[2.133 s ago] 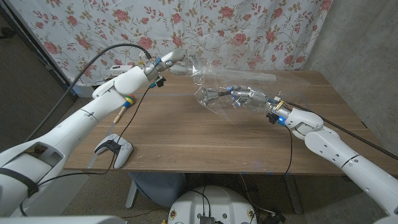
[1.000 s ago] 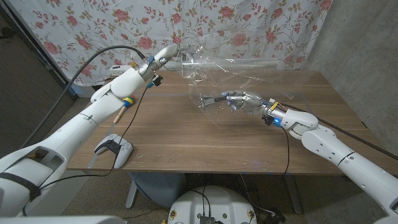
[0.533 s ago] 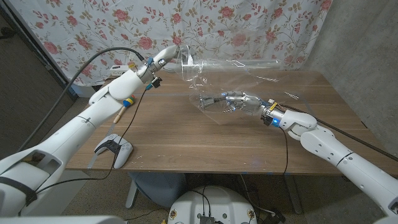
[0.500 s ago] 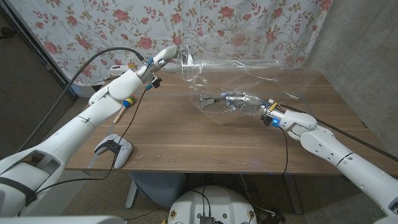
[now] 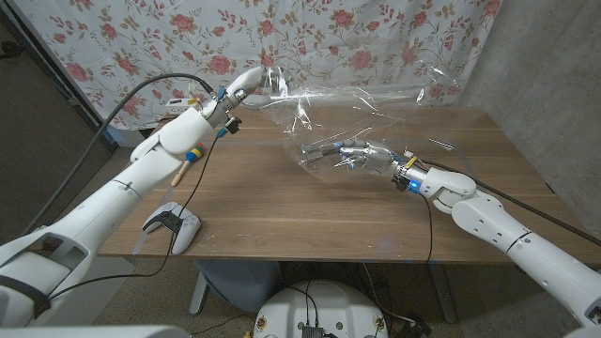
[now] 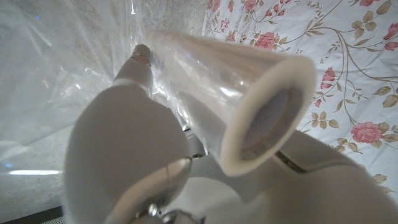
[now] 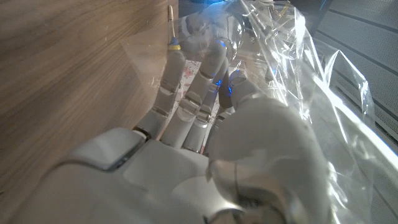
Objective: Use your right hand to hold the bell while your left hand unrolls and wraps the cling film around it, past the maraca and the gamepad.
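Observation:
In the head view my left hand [image 5: 242, 89] holds the cling film roll [image 5: 268, 84] up above the table's back left. A clear film sheet [image 5: 376, 99] stretches from the roll to the right and hangs down over the silver bell [image 5: 315, 153]. My right hand [image 5: 368, 155] grips the bell near the table's middle, well above the wood, under the film. The left wrist view has the roll's open end [image 6: 258, 118] against my left hand [image 6: 124, 149]. In the right wrist view, film [image 7: 311, 81] drapes over my right hand [image 7: 199, 137].
A maraca [image 5: 188, 158] with a wooden handle lies at the table's left, under my left arm. A white gamepad [image 5: 172, 223] sits near the front left edge. A floral cloth [image 5: 376, 38] hangs behind the wooden table [image 5: 282, 216].
The film sheet has spread wider to the right and now billows above the table's back. My left hand has raised the roll slightly. My right hand has moved the bell a little left.

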### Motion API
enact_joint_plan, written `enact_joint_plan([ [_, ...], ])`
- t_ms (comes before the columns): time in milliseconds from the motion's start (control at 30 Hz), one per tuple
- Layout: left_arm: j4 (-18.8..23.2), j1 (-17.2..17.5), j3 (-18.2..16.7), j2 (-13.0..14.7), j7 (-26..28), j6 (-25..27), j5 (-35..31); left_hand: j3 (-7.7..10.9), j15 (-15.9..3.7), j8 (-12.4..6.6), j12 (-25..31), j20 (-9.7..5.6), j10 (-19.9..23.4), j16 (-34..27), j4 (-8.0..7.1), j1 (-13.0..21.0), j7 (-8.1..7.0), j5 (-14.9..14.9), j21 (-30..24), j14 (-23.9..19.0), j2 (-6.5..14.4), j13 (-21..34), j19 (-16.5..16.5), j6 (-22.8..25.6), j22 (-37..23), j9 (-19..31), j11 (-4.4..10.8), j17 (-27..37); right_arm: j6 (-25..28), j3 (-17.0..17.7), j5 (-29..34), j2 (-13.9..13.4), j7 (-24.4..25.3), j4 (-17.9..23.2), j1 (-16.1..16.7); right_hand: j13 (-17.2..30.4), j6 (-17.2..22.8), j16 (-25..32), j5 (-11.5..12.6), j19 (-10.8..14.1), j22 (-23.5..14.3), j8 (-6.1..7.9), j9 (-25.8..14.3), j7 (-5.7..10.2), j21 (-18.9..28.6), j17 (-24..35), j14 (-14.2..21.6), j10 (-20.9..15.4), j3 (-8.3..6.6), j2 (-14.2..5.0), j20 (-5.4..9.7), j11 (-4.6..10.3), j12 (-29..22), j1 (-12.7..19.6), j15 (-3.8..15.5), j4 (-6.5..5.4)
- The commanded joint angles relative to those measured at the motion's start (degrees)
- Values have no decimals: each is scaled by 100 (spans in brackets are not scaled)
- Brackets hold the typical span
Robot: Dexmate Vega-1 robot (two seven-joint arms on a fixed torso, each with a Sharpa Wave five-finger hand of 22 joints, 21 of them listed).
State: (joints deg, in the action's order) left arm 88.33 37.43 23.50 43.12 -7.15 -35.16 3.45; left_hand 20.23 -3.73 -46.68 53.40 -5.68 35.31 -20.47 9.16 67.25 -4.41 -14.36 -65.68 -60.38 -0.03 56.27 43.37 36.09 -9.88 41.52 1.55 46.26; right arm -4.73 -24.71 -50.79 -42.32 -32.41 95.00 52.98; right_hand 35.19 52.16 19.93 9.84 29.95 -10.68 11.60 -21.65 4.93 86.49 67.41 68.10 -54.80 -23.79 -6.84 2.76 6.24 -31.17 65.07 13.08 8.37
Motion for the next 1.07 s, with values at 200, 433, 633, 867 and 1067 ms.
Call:
enact_joint_plan([
  [200,-24,121,-93,-15,-87,-262,142,779,-883,-18,-69,-59,675,78,21,369,47,-5,32,-757,486,357,-24,-28,-2,145,641,-4,171,-99,79,31,117,-152,-90,26,21,30,34,16,0,6,-34,-32,8,18,3,-4,-21,-19,844,43,21,54,7,17],
  [433,-29,160,-122,-43,-31,-306,82,785,-884,-18,-67,-62,683,62,29,364,40,-1,35,-793,481,366,-24,-28,-1,154,645,11,157,-106,105,30,134,-157,-74,15,22,32,34,12,-1,6,-35,-25,10,24,-2,-11,-21,-19,839,34,30,51,6,15],
  [633,44,196,-137,-31,-22,-270,43,790,-886,-12,-49,-65,676,76,30,358,44,1,36,-782,479,409,-23,-29,-1,154,656,5,144,-103,98,37,132,-176,-56,34,22,31,34,14,0,6,-35,-31,9,22,-3,-7,-21,-17,844,31,24,55,9,18],
  [867,21,173,-110,-43,-99,-254,116,793,-875,-13,-52,-63,646,77,29,349,43,6,45,-780,481,434,-49,-34,-3,169,657,17,129,-106,110,38,83,-235,-87,33,21,34,35,2,0,5,-36,-40,8,25,-3,-4,-22,-15,841,16,30,58,9,21],
  [1067,-10,142,-82,-50,-161,-226,156,799,-889,-9,-63,-63,672,84,35,351,39,9,39,-783,482,414,-38,-14,-4,161,653,15,135,-121,124,60,38,-307,-146,34,23,31,34,4,0,6,-36,-27,9,21,-5,-7,-20,-18,841,41,32,53,8,16],
])
